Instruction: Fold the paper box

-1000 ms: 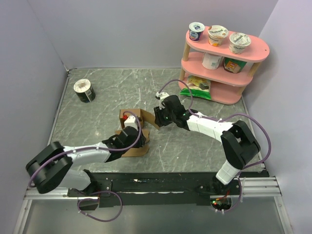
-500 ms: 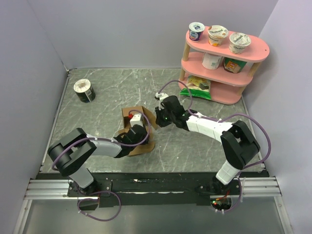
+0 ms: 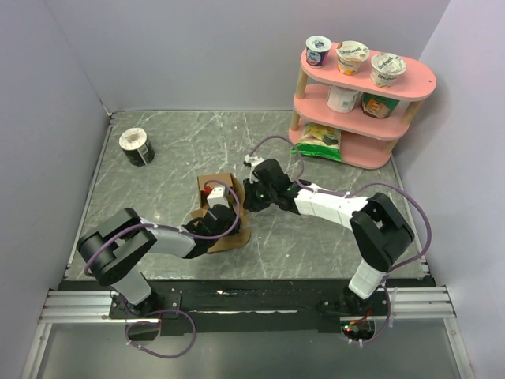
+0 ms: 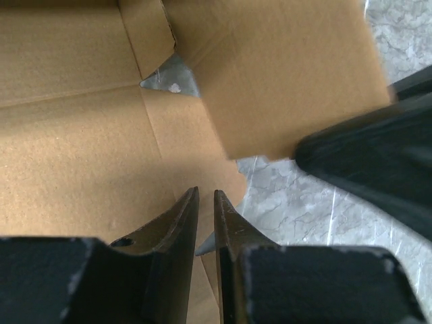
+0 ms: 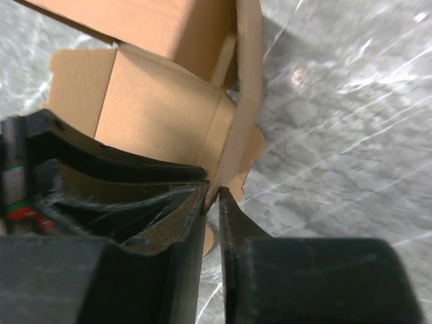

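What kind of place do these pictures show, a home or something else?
Probably a robot test cell in a laboratory: a left arm and right arm bolted down, plain walls closing in a marble-patterned table, and a pink shelf of yogurt cups set like props.

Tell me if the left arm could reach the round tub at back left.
Probably, once free: open table lies between the left gripper and the tub, but the gripper seems pinched on the paper box.
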`<state>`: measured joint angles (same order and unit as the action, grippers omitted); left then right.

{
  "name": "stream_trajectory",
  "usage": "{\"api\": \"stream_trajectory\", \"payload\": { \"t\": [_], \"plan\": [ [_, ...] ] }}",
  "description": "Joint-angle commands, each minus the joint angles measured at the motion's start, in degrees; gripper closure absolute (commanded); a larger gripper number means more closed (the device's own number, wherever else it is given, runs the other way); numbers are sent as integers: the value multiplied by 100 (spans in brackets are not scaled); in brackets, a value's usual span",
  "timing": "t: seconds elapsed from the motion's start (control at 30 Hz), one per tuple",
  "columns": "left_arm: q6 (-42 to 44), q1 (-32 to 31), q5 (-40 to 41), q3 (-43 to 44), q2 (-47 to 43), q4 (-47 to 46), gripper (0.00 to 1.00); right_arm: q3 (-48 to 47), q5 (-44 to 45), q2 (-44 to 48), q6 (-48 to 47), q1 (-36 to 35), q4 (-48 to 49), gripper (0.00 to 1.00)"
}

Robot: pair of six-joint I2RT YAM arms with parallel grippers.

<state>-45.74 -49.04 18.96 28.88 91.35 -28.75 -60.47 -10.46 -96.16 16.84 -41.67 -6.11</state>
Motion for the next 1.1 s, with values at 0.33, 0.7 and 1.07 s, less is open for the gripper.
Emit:
{"api": "stream_trajectory", "payload": {
  "t": [0.33,0.7,1.07],
  "plan": [
    [328,-27,-261,-717,-425,-50,77,-194,212,1229,-41,290,-418,16],
    [452,-27,-455,-805,-443,-218,77,-711,122,-57,-92,1434,173,17],
    [451,-27,-437,-762,-390,-175,78,-660,-920,-940,-339,1021,399,21]
  ]
}}
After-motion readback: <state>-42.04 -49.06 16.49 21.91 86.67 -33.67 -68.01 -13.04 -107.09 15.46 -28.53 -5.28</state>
